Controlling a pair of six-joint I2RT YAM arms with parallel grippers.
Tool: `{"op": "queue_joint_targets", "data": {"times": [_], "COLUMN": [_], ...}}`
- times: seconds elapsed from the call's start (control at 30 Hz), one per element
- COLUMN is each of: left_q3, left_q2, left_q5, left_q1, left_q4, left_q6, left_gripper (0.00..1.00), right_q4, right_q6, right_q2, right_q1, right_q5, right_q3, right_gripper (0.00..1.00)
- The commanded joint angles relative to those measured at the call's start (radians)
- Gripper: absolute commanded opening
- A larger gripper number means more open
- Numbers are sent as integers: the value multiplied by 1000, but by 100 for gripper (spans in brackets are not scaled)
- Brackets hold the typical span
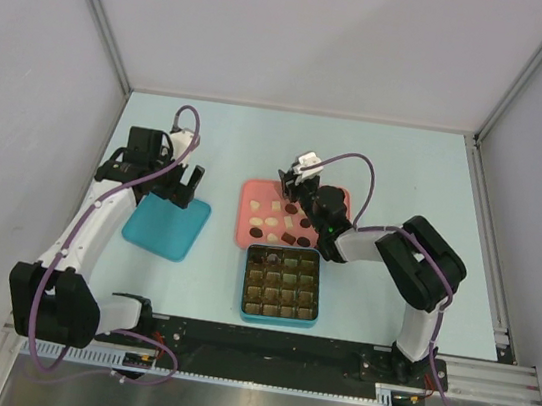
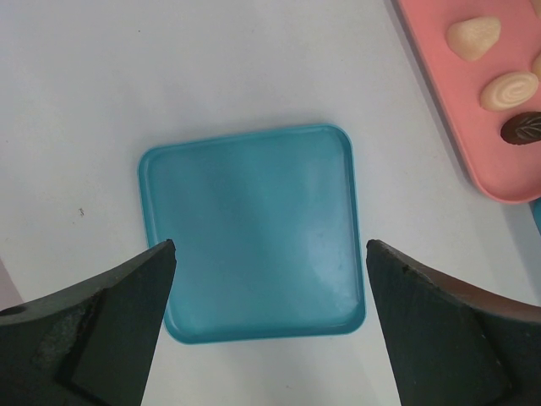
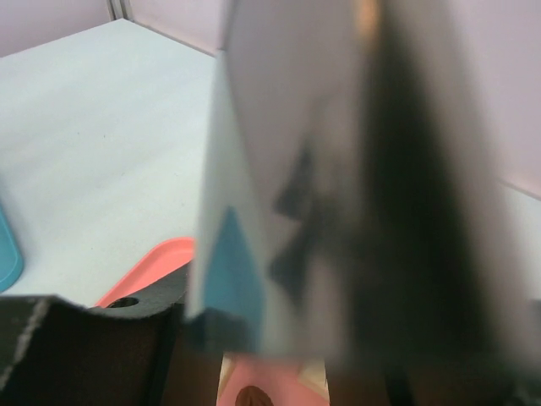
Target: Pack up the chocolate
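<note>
Several small chocolates [image 1: 279,220], cream and brown, lie on a pink tray [image 1: 251,192]. Just in front of it stands a teal box [image 1: 277,319] with a gold-brown grid. My right gripper [image 1: 293,188] hovers over the tray's far side, closing on a shiny metal piece. In the right wrist view the metal piece stands blurred in front of the lens and hides most of the gripper [image 3: 287,355]; one brown chocolate [image 3: 252,396] shows below it. My left gripper [image 2: 270,245] hangs open above a flat teal lid [image 2: 254,228], touching nothing.
The teal lid [image 1: 161,228] lies left of the pink tray [image 2: 448,93], whose corner holds cream chocolates [image 2: 510,89] and a dark one [image 2: 524,128]. Grey walls enclose the pale blue table [image 1: 407,172] on three sides.
</note>
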Motion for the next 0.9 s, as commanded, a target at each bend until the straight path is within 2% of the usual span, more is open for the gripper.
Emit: {"op": "queue_joint_targets", "data": {"times": [0.0,0.2,0.47,0.67,0.87], "left_q3": [19,18,16,4,-2], "left_q2": [2,1,-10,-21,-30], "left_q5": [-16,-21,-18,-18,-10], "left_q1": [7,5,5,5,5], "left_q4": [16,16,10,16,22], "left_q6": [13,16,13,8,5], "left_gripper": [100,100,100,100,100], "right_q4": [40,39,13,-81,-280], "right_q6": [10,10,-1,-5,4], "right_q2": [10,-13,-145,-345,-594], "right_q1": [-6,-7,-9,13,99], "right_q5": [-1,-22,-52,-67,-27], "right_q3": [36,34,25,-61,-189], "right_gripper": [45,36,32,31,29]}}
